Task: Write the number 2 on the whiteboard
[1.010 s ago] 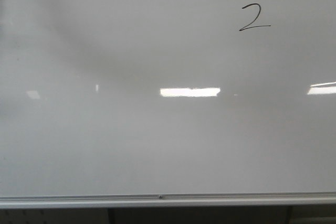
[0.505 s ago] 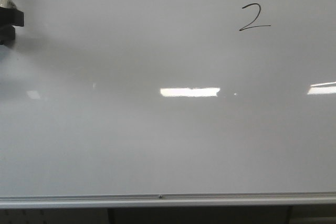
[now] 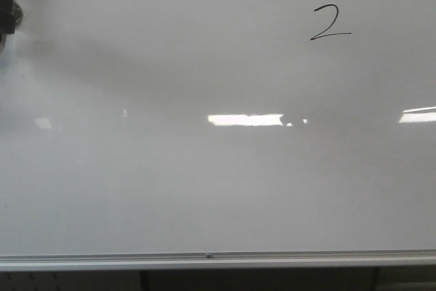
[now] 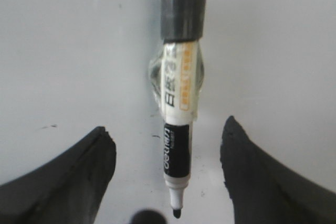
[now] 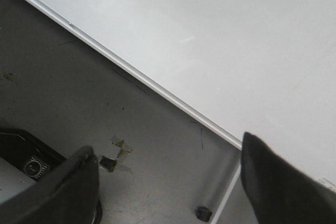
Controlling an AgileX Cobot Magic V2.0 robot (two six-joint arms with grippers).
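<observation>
Since a finished number 2 (image 3: 331, 22) already sits at the upper right of the whiteboard (image 3: 218, 182), I judge the writing stroke done and the retreat in hand. Left gripper (image 4: 168, 171) shows fingers spread either side of a marker (image 4: 177, 129) fixed along its axis, tip bare and off the surface; only a dark sliver of that arm shows at the front view's far left edge. Right gripper (image 5: 168, 182) is spread, empty, off the board's silver frame (image 5: 157, 90). Next move calls for parking clear without smudging ink. Marker's mount shows behind its barrel.
</observation>
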